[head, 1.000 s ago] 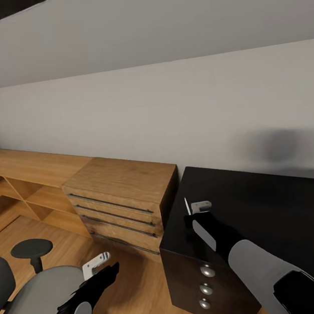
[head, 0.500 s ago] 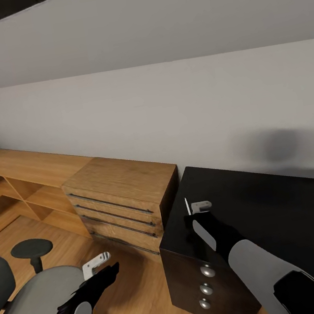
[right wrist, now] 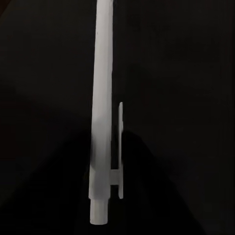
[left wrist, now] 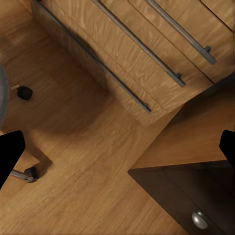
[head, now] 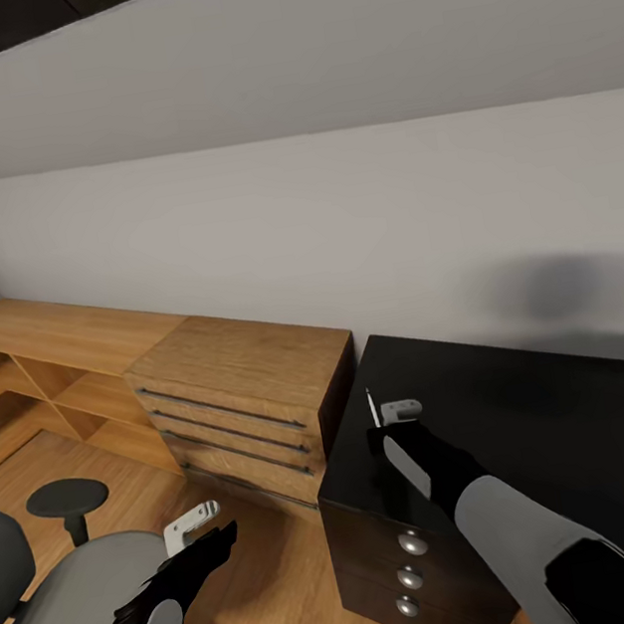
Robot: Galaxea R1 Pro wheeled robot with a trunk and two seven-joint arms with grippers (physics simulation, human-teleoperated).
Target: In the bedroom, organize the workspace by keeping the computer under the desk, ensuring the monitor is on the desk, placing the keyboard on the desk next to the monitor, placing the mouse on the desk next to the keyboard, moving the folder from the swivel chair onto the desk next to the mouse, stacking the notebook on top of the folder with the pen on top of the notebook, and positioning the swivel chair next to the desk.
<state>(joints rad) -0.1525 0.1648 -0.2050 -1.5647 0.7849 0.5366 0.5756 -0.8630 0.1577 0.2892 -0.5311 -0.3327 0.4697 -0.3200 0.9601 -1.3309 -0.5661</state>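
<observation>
Fingers of the right gripper point(head: 387, 417) pinch a thin white pen point(head: 372, 408) over the glossy black table's point(head: 530, 418) left edge, its lower end hidden; left gripper point(head: 193, 524) gapes empty.

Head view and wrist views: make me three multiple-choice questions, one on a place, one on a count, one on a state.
1. Where is the pen?
A. On the floor
B. In the right gripper, above the desk
C. On the cabinet

2. How many round knobs does the black drawer unit show?
A. One
B. Three
C. Five

3. How is the left gripper?
A. Open, empty
B. Shut, empty
C. Shut on something

Answers:
1 B: the pen stands upright at the right gripper over the desk.
2 B: three knobs run down the drawer unit.
3 A: the left gripper has its fingers wide apart.
</observation>
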